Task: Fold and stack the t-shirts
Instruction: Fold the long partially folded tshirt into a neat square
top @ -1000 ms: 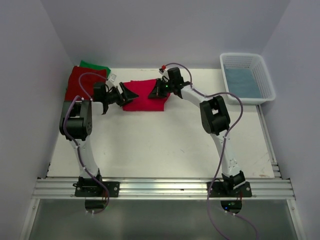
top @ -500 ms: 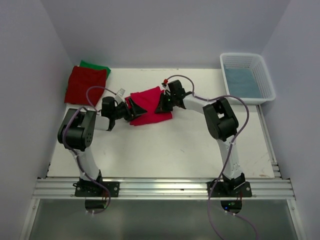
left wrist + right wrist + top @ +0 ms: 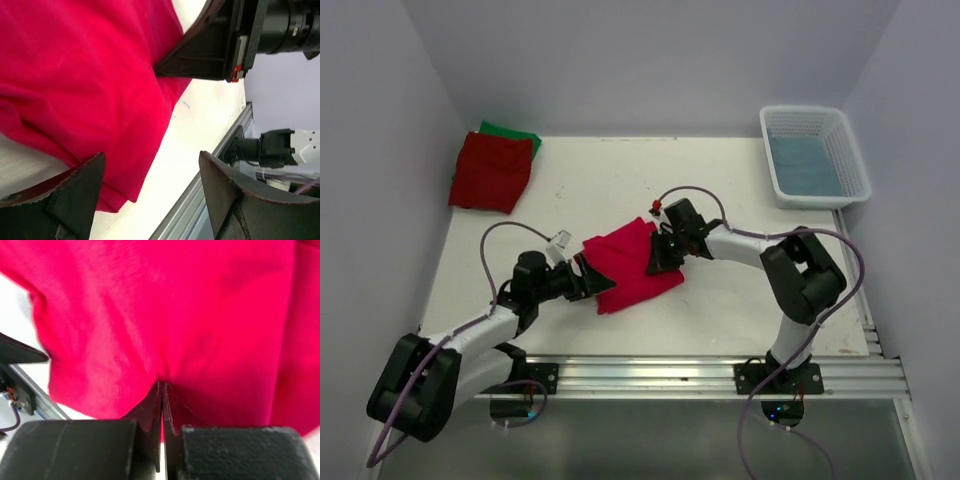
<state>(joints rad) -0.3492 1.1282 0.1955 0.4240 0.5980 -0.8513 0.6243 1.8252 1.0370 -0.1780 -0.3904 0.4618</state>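
A folded bright crimson-pink t-shirt [image 3: 632,262] lies near the middle front of the table. My right gripper [image 3: 658,258] is shut on the shirt's right edge; in the right wrist view its fingertips [image 3: 162,390] pinch the pink cloth [image 3: 150,305]. My left gripper [image 3: 596,283] sits at the shirt's left front corner. Its jaws [image 3: 150,185] stand open over the shirt's edge, with the pink cloth [image 3: 75,75] passing beside one finger [image 3: 75,195]. A darker red t-shirt [image 3: 490,170] lies folded at the back left on a green t-shirt [image 3: 515,133].
A white latticed basket [image 3: 801,111] holding a blue cloth [image 3: 803,165] stands at the back right. The metal rail [image 3: 650,375] runs along the table's front edge, close to the pink shirt. Grey walls close in the sides and back.
Both grippers and the pink t-shirt have moved from the back of the table toward the front. The left arm has swung down low. The left jaws have narrowed slightly.
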